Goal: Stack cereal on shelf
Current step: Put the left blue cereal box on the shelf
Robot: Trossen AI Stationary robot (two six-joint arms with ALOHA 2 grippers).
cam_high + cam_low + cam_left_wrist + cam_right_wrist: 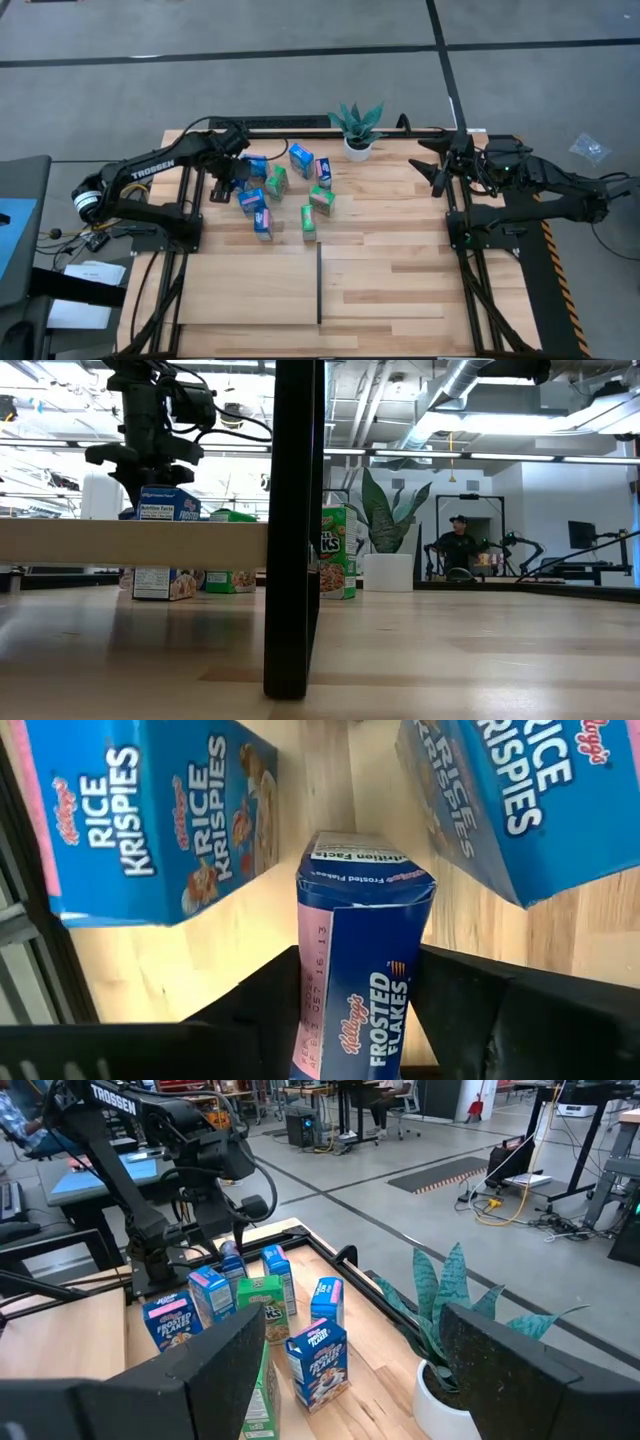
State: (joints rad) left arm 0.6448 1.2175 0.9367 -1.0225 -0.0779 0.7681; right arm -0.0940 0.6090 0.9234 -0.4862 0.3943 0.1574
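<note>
Left gripper (365,1020) held blue cereal box (362,935) across narrow sides, jaws closed on it, above box cluster (285,185) at shelf (400,270) rear left. Box judged light, thin-walled, crushable: moderate squeeze advised. Right gripper (350,1370) parked by plant (357,125), jaws wide, empty.

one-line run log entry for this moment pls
task: stack cereal | left hand: shut on Frosted Flakes box, among boxes at table's far left | right hand: open, idle at right rail | plant: untouched

Robotics lab: exposed ceiling ducts (460,380), other arm rigs (520,550).
</note>
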